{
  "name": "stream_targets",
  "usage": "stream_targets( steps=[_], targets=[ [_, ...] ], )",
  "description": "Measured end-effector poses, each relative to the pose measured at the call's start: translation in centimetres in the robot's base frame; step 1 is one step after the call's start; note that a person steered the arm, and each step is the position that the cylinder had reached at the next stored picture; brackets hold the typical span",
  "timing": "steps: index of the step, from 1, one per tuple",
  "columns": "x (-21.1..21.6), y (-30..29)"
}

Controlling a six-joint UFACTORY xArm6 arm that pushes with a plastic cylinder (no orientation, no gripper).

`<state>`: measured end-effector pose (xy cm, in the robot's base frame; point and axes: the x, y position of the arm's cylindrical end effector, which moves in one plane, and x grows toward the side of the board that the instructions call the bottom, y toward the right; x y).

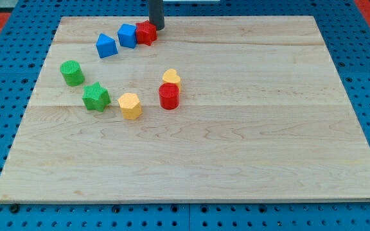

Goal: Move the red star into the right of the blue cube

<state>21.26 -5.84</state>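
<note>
The red star (146, 32) lies near the view's top, touching the right side of the blue cube (127, 35). My tip (157, 28) stands just right of the red star, touching or nearly touching it. The dark rod comes down from the view's top edge.
A second blue block (106, 46) lies left of and below the cube. A green cylinder (72, 72), a green star (96, 97), a yellow hexagon block (130, 106), a yellow block (171, 78) and a red cylinder (169, 96) lie lower down on the wooden board (249, 128).
</note>
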Motion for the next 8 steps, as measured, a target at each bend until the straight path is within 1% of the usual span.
stream_targets(
  steps=[1, 2, 4, 6, 8],
  targets=[
    [-0.6, 0.5],
    [-0.6, -0.2],
    [-0.6, 1.7],
    [-0.6, 1.9],
    [-2.0, -0.4]
  ],
)
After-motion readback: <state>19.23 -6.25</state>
